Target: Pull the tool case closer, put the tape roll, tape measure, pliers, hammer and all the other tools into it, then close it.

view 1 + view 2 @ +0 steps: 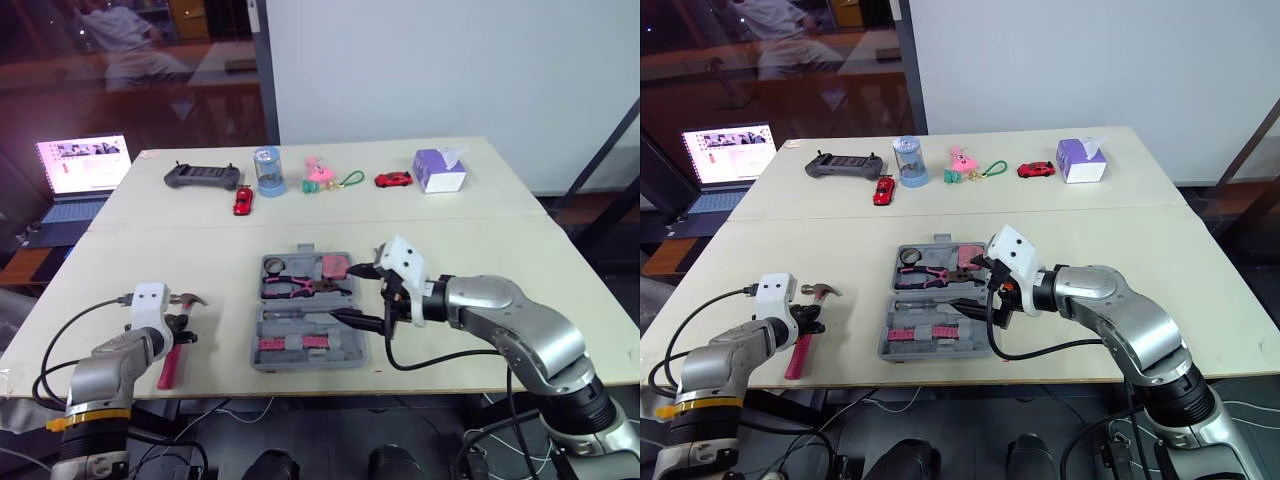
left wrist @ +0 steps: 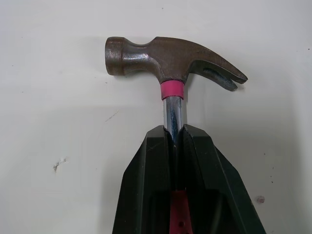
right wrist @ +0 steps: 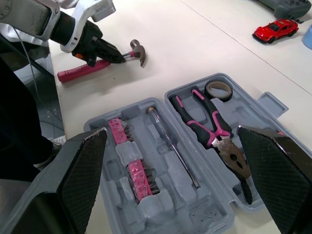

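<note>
Table (image 1: 480, 230) | tissue box (image 1: 439, 171), controller (image 1: 202, 176) behind | left tool (image 2: 174, 132) pinches hammer (image 2: 170, 56) | right tool (image 1: 360, 294) spread over case (image 1: 300, 342)

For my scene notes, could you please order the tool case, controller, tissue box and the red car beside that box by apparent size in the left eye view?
Tool case
Controller and tissue box: too alike to rank
Red car

No readable text or labels, laptop screen (image 1: 84, 163) lit — writing on it too small to make out
</note>
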